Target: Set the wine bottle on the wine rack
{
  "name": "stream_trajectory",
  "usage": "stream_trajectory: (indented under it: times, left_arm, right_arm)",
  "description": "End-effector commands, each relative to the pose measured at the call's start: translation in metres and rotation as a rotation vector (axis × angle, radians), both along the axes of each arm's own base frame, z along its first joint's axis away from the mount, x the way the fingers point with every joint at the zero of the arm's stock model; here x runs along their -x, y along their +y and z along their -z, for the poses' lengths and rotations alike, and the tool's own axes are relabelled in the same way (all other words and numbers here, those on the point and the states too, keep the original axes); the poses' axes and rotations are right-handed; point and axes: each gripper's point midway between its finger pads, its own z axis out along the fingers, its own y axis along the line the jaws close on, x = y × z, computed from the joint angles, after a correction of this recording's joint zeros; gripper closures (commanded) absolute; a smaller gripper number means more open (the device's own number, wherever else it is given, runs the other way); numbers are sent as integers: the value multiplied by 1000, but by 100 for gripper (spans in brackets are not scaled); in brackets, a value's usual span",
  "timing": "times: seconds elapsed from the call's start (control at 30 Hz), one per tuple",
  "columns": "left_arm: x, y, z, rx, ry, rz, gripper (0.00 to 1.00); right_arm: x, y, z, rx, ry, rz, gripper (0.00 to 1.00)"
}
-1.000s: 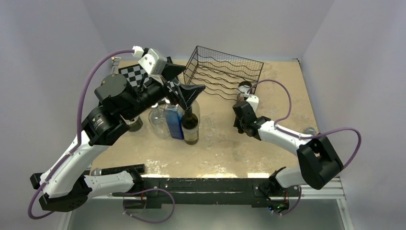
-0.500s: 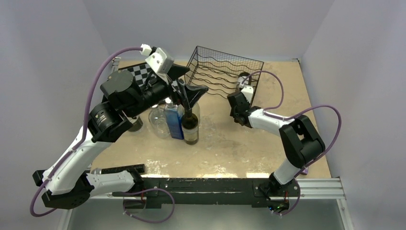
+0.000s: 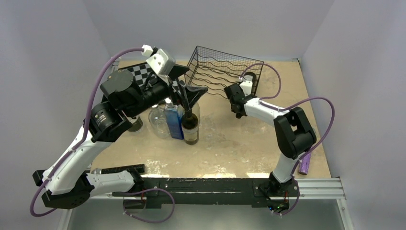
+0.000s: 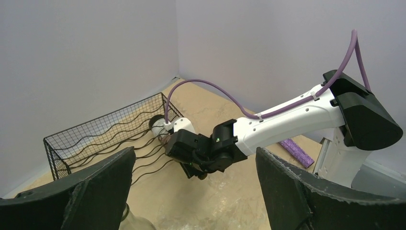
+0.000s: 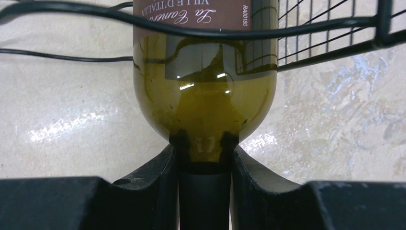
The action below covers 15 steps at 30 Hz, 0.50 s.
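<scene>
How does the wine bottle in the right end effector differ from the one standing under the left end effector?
The held bottle lies on its side among the rack's wires; the standing bottle is upright on the table. The right end effector is shut on the held bottle's neck; the left end effector hangs open above the standing bottle's neck, not gripping it. Both are dark glass.

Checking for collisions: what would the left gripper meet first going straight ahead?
Likely the right arm's wrist, centred in the left gripper's own view, near the rack; depth is unclear.
</scene>
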Motion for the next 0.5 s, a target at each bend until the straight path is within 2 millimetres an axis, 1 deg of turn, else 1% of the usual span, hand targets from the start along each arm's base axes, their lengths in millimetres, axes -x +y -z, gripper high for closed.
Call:
stream_trajectory:
  times: [0.0,0.17,0.27,0.33,0.37,0.43,0.47]
  left_arm:
    - [5,2,-24,41,-53,17,1]
    - [4,2,-25,44,-53,14,1]
    - [4,3,-26,48,-54,8,1]
    - [4,3,-27,50,-53,4,1]
    - [3,3,-27,51,-52,1,1]
    - [3,4,-27,54,-52,-3,1]
    - [2,4,-27,53,-52,-5,1]
  right_arm:
    - [-31,-16,-48,1,-147,135,100]
    - [-34,-16,-43,-20,-81,115,100]
    - [-32,-17,-35,-40,-12,107,100]
    - [-31,-16,-30,-52,20,92,93]
    - [-31,-15,-29,-59,33,85,87]
    - [-29,-12,-25,-70,55,68,72]
    - [-28,-11,-24,-74,63,62,62]
